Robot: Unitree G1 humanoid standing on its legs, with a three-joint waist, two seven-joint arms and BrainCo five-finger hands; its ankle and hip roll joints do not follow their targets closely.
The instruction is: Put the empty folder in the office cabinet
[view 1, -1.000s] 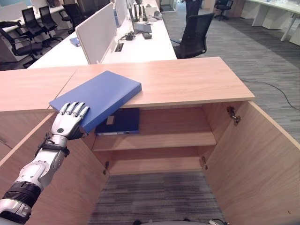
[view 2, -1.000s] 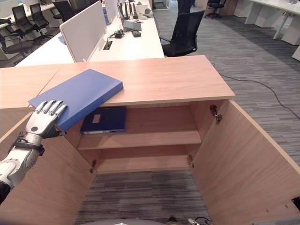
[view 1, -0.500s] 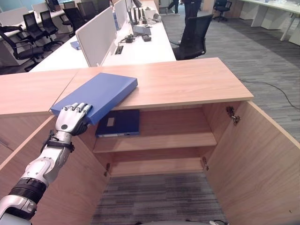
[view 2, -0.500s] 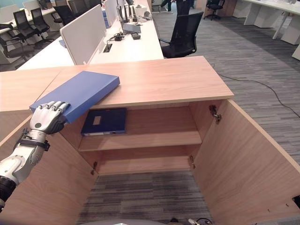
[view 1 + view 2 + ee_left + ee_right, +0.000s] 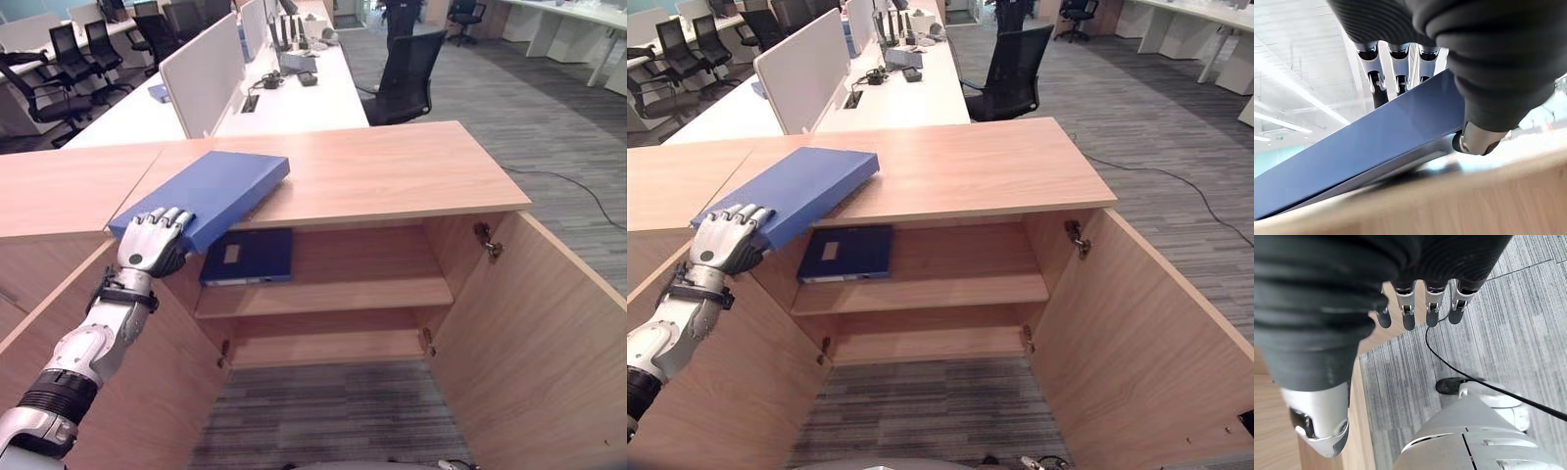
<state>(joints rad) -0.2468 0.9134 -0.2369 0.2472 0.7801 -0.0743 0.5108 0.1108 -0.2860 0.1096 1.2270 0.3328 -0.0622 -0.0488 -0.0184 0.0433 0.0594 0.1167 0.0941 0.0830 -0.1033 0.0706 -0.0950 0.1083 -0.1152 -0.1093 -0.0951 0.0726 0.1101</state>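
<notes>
Fingers (image 5: 168,217) of left hand (image 5: 152,245) lie curled over the near corner of the blue folder (image 5: 211,191), thumb (image 5: 1476,139) under the edge in left wrist view, so it's a pinch grip on that corner. Prob held this way to drag or lift the folder off: it is tilted, near end lifted off the cabinet top (image 5: 392,171), near corner overhanging the front edge above the open cabinet. Right hand (image 5: 1420,303) hangs idle over the carpet, fingers straight and relaxed, holding nothing.

Below, both doors stand open; right door (image 5: 549,323) swings toward the robot. Upper shelf (image 5: 343,289) already carries a darker blue binder (image 5: 250,257) at its left end, w/ free room to the right. Lower shelf (image 5: 323,343) partly hidden by the upper one. Folder's far underside not visible; whether it's empty can't be told. Beyond, office desks (image 5: 294,93) and chair (image 5: 407,73).
</notes>
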